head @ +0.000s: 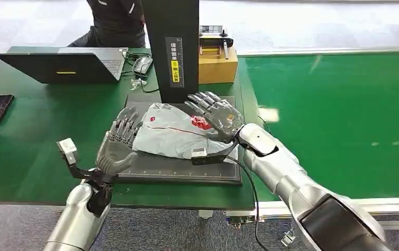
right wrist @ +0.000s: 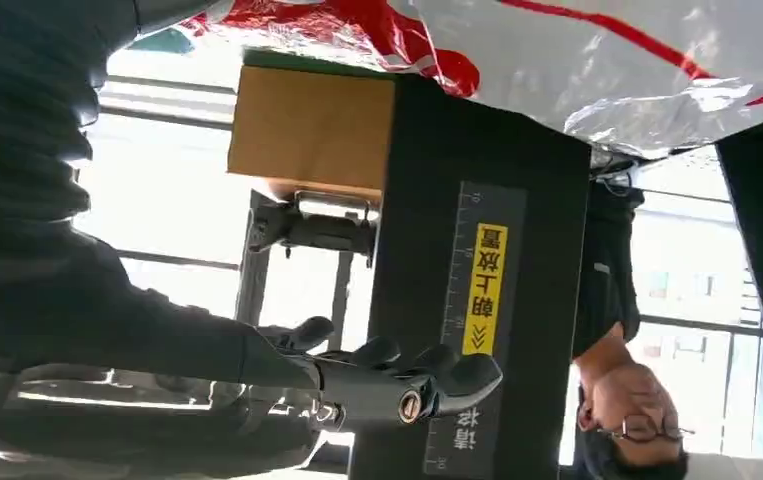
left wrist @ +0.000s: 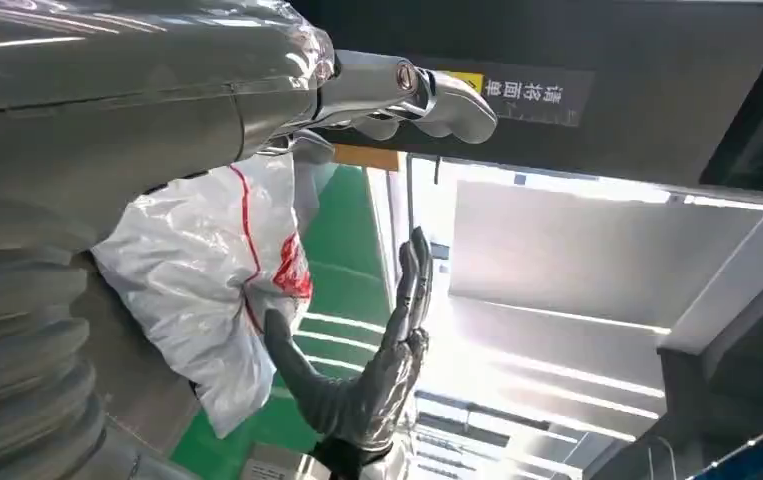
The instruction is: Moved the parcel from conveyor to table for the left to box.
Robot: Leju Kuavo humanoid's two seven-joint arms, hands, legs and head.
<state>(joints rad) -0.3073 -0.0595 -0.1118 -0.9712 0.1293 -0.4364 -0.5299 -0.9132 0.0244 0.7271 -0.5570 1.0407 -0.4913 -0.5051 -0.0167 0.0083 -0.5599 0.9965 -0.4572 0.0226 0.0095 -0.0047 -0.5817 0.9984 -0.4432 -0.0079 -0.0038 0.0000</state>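
On the black mat [head: 150, 170] at the middle of the green desk [head: 40, 130] lies the parcel [head: 173, 133], a grey plastic bag with red markings, crumpled and resting flat at the foot of the black upright post [head: 172, 42]. The left hand [head: 117, 144] stands at the parcel's left end with its fingers spread and pointing up toward the far edge of the desk, palm clear of the bag's side, gripping nothing. The right hand [head: 215, 115] is held up over the parcel's right end, fingers likewise fanned apart, its palm not touching the bag. In the left wrist view the bag [left wrist: 207, 280] shows white and wrinkled between the near hand and the other hand, which stands open beyond it [left wrist: 377, 370]. The right wrist view shows the bag's red-printed film [right wrist: 577, 50] close by, and the yellow label [right wrist: 484, 285] on the post. Toward the far edge of the desk sit an open laptop [head: 64, 65], a mouse [head: 142, 64] and a cardboard box [head: 218, 65] just beside the post. The green conveyor [head: 338, 115] runs along the desk's right side. A person in dark clothes [head: 114, 21] sits beyond the far edge.
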